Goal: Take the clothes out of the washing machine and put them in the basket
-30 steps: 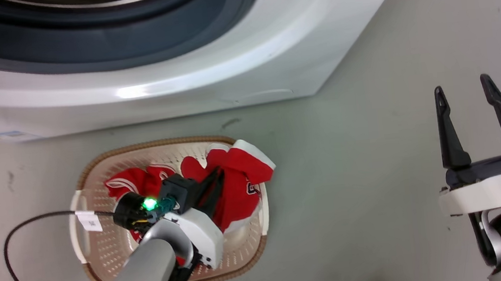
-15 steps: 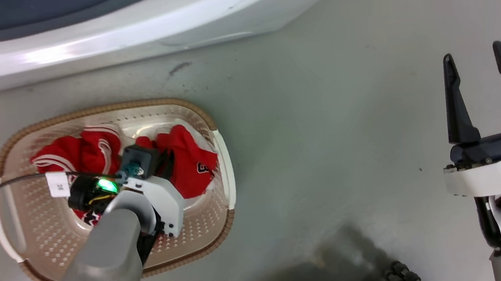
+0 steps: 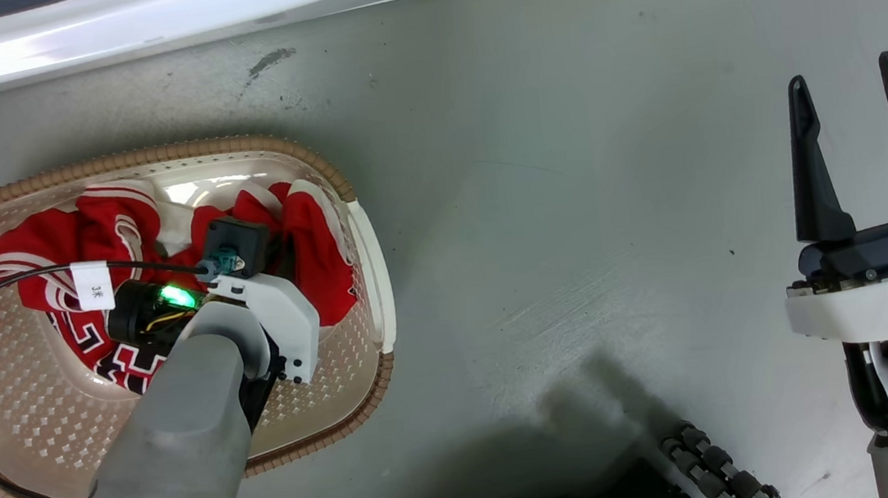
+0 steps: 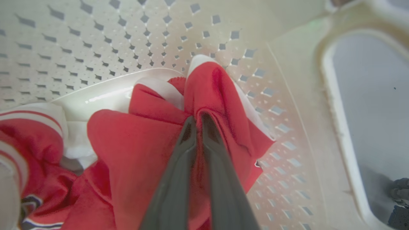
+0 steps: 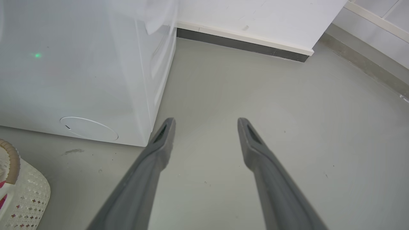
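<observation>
The smooth grey floor (image 3: 569, 186) has a dark scuff mark (image 3: 269, 59); a white wall (image 5: 255, 16) with dark skirting (image 5: 239, 44) borders it.

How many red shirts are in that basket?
2, it seems: one red jersey with striped trim lies at the left of the cream perforated plastic basket; a second red jersey bunches at its right, pinched by the left gripper. Folds may hide more.
</observation>
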You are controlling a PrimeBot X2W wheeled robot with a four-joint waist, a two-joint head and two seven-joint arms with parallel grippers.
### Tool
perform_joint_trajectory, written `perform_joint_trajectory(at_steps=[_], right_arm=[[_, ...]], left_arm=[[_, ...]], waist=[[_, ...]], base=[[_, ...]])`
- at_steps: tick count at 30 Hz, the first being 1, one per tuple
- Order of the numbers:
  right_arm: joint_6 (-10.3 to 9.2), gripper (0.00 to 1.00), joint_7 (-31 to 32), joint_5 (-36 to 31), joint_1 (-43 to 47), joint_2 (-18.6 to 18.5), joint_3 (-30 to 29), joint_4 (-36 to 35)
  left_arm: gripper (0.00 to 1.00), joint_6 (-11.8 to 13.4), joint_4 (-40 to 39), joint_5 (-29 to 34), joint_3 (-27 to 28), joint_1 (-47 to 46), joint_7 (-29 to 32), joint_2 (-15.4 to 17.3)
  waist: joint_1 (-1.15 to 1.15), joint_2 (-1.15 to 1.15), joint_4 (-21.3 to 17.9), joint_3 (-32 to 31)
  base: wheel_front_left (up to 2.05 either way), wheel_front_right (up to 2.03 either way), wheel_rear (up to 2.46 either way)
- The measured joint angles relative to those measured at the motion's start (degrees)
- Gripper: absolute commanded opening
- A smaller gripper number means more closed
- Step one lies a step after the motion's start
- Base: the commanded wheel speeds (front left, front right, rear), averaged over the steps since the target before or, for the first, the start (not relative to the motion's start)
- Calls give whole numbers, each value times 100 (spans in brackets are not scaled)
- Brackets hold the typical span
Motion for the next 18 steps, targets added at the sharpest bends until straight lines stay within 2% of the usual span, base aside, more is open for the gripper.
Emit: perform_joint_trajectory(at_steps=[1, 2, 10, 18], right_arm=[[0, 100, 0, 0, -9, 0, -2, 1], [0, 100, 0, -1, -20, 0, -11, 8], [0, 100, 0, -141, -36, 3, -91, 148], [0, 100, 1, -396, -17, 2, -258, 356]], left_arm=[[89, 0, -12, 0, 5, 1, 0, -1], [100, 0, -31, 3, -3, 3, 0, -5], [100, -8, -432, 41, 115, 309, -7, -30], [100, -8, -1470, 175, 662, 901, -8, -52]], waist=[[0, 0, 6, 6], [0, 0, 17, 2], [-1, 0, 164, -384], [-1, 0, 439, -1216]], base=[[0, 0, 0], [0, 0, 0], [0, 0, 0], [0, 0, 0]])
